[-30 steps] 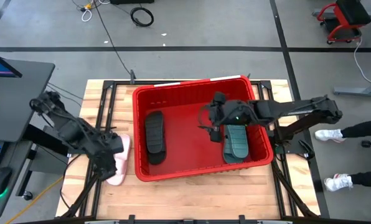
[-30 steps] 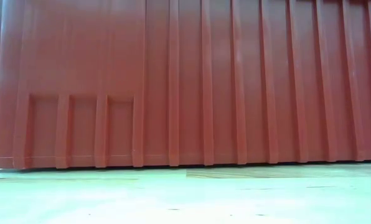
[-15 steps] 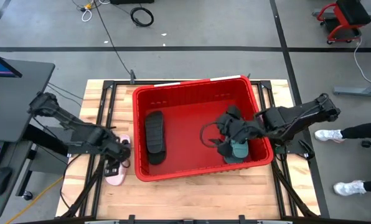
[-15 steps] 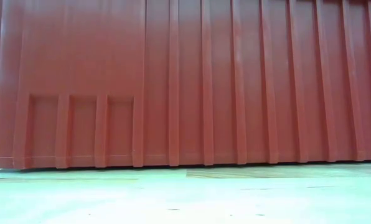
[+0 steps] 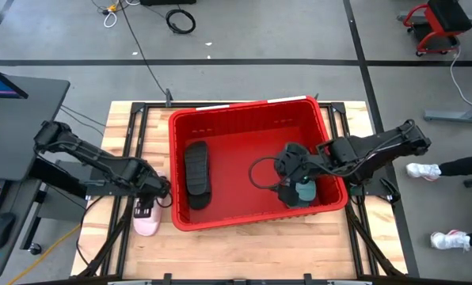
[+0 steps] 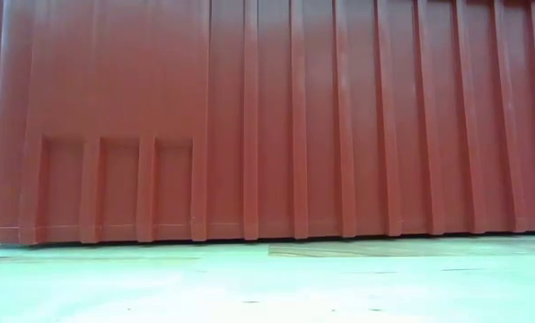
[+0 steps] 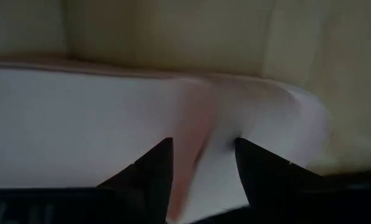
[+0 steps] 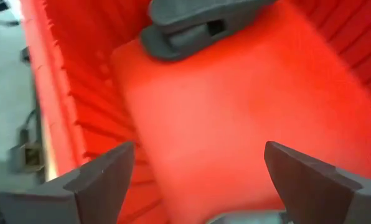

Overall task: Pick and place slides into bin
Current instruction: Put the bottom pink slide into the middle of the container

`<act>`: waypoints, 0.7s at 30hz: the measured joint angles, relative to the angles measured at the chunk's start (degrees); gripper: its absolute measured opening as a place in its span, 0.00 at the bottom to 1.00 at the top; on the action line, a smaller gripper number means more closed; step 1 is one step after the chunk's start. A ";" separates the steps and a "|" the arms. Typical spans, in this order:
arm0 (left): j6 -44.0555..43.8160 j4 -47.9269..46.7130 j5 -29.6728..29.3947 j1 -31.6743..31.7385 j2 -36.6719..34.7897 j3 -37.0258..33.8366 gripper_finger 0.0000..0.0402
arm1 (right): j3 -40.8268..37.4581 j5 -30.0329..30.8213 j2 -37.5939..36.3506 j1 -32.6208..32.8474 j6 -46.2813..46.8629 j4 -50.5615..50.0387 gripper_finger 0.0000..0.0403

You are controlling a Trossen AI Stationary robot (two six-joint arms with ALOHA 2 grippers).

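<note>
The red bin (image 5: 244,108) stands mid-table, and its ribbed wall (image 6: 267,117) fills the low view. A black slide (image 5: 196,172) lies on the bin's floor at the left. A teal slide (image 5: 306,192) lies at the right, partly under my right arm. My right gripper (image 5: 287,176) hangs open over the bin floor (image 8: 201,180), with the black slide (image 8: 198,25) beyond it. A white, pale pink slide (image 5: 146,223) lies on the table left of the bin. My left gripper (image 5: 151,198) is down over it, open, pointing steeply down (image 7: 201,174). My left gripper comes at the white slide (image 7: 79,124) from above. Its two fingers (image 7: 153,169) stand either side of a pinkish ridge (image 7: 201,134) on the slide. I cannot tell whether they touch it.
Dark frame rails (image 5: 133,127) run along the wooden table on both sides of the bin. A desk with a screen (image 5: 14,95) stands left of the table. A person's shoes (image 5: 422,170) show on the floor to the right.
My left gripper has dropped toward the white slide, rolled its wrist, and now covers the slide's far part. My right gripper has stayed open, rolled and tipped steeper, shifting slightly toward the near right over the teal slide. No slide has moved.
</note>
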 joint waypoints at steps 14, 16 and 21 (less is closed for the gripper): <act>1.23 0.31 5.45 -10.32 0.11 0.22 0.29 | 0.01 -6.23 0.10 -4.14 -4.21 -0.42 0.91; 1.16 0.34 5.59 -11.88 0.11 0.22 0.22 | -0.01 -7.34 0.10 -4.10 -5.13 -0.40 0.91; -2.97 0.30 6.42 -14.11 0.09 0.92 0.04 | -1.99 -7.77 1.60 -3.50 -8.34 -0.45 0.91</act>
